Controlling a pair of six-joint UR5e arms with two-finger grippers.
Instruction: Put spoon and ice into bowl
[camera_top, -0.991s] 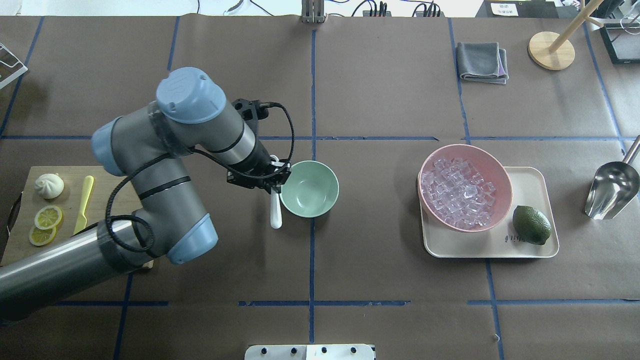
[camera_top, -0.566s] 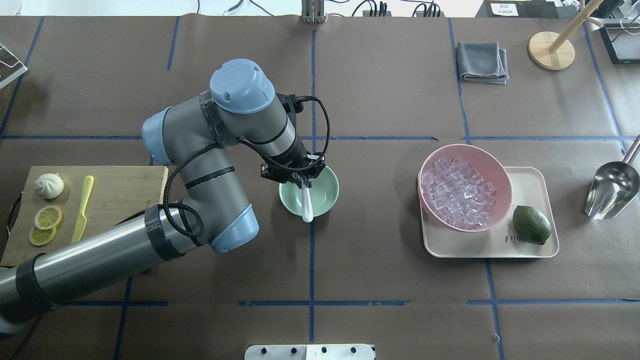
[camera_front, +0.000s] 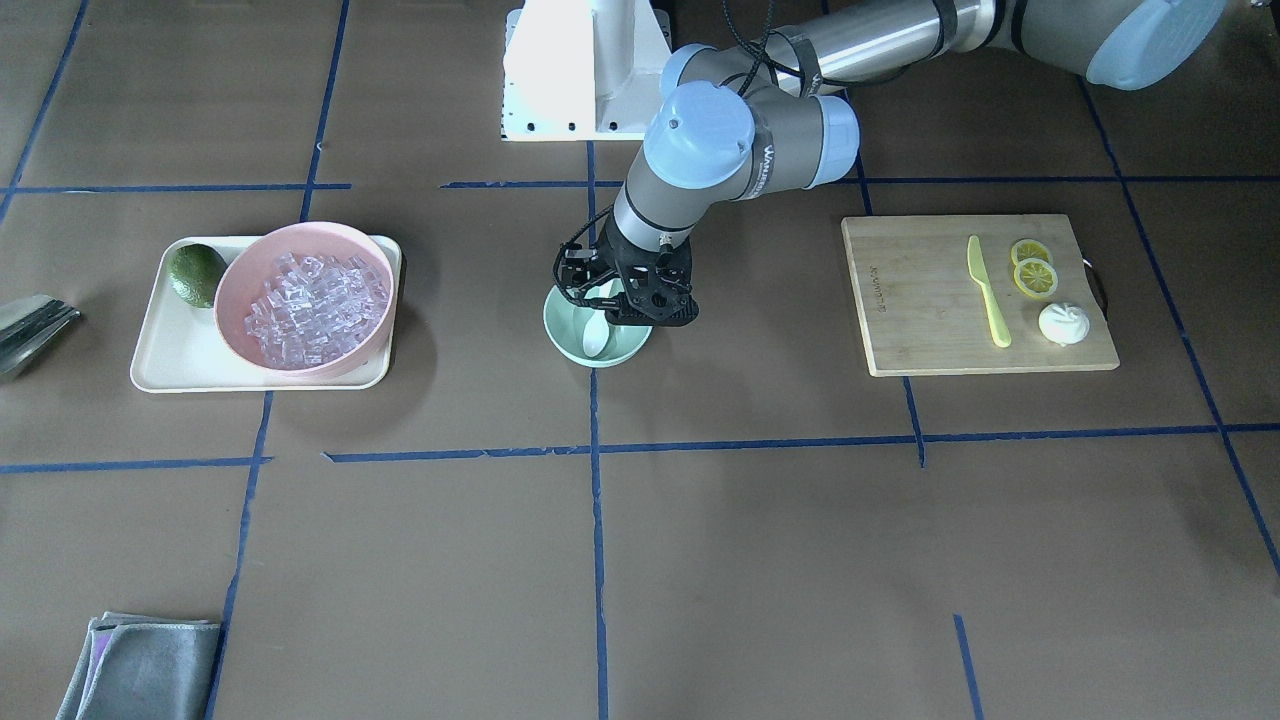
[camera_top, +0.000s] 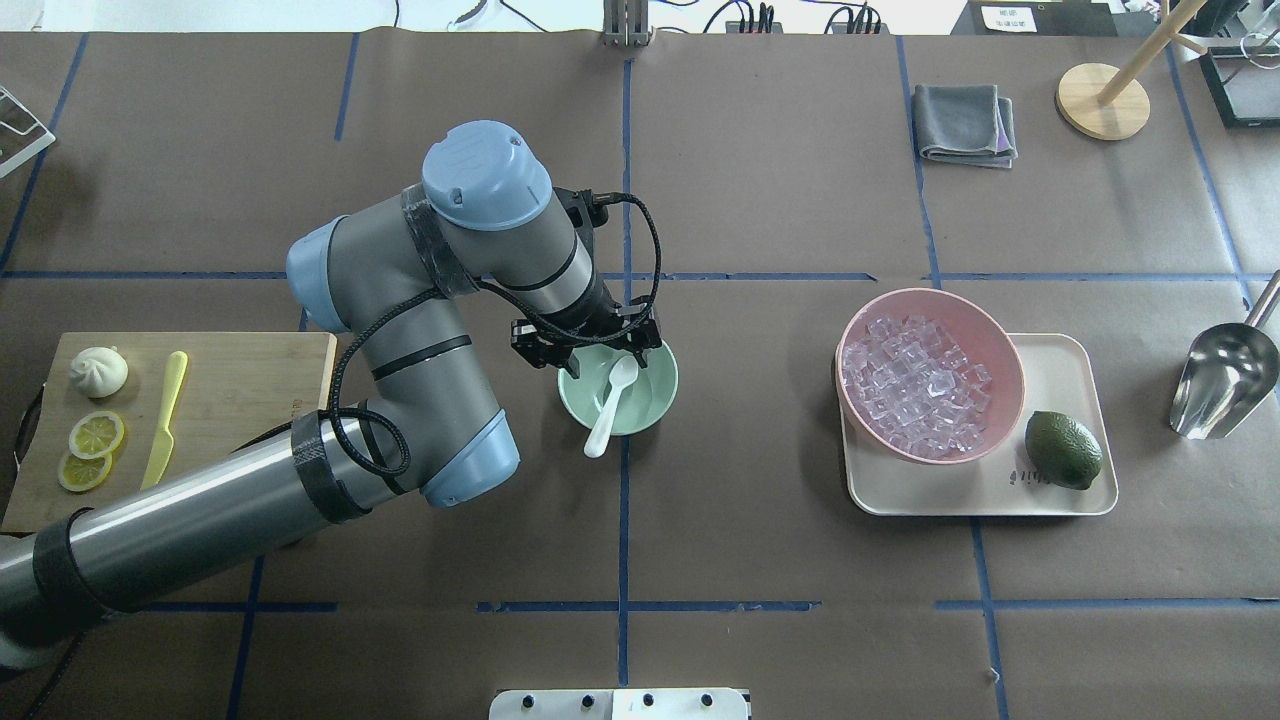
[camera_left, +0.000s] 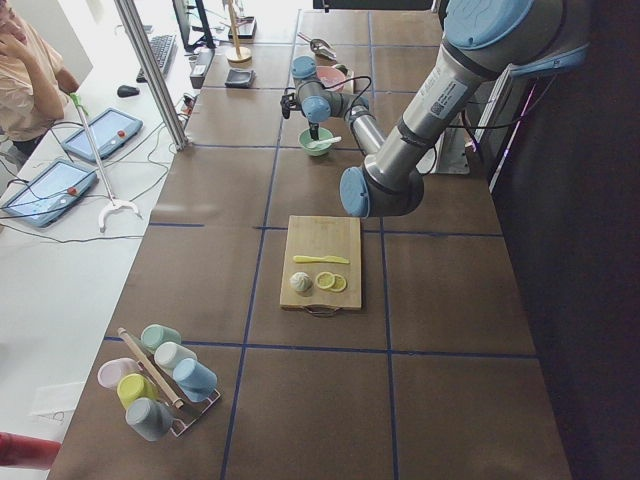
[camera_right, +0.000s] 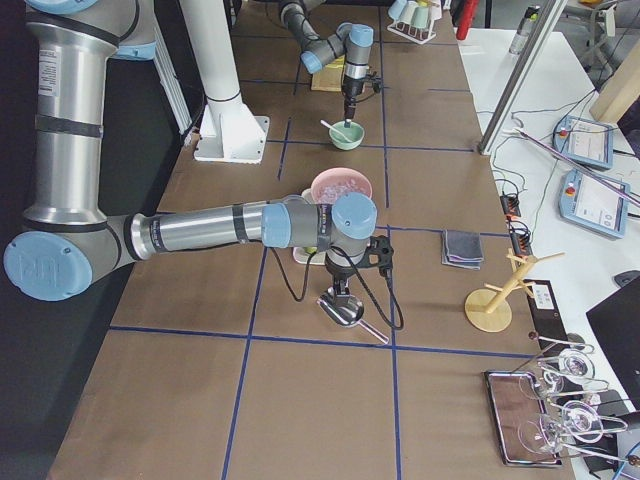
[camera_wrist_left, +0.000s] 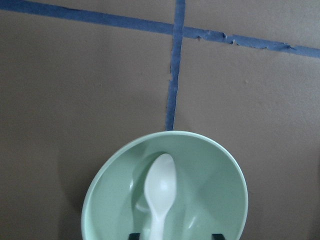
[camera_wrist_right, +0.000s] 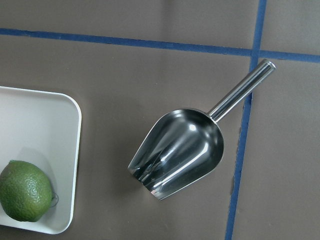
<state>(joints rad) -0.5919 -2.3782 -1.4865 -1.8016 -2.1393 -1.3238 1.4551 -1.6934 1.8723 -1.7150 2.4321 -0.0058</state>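
One white spoon (camera_top: 612, 403) lies in the mint-green bowl (camera_top: 652, 398) near the middle of the overhead view. Its handle pokes over the lower left rim. The left gripper (camera_top: 588, 350) hangs over the bowl's upper left edge. The left wrist view shows its two tips spread wide, apart from the spoon. The ice (camera_top: 915, 385) sits in the pink bowl (camera_top: 1008, 372) at the right. Only the right side view shows the right gripper (camera_right: 342, 297), just above the metal scoop (camera_wrist_right: 180, 155), and I cannot tell how its fingers stand.
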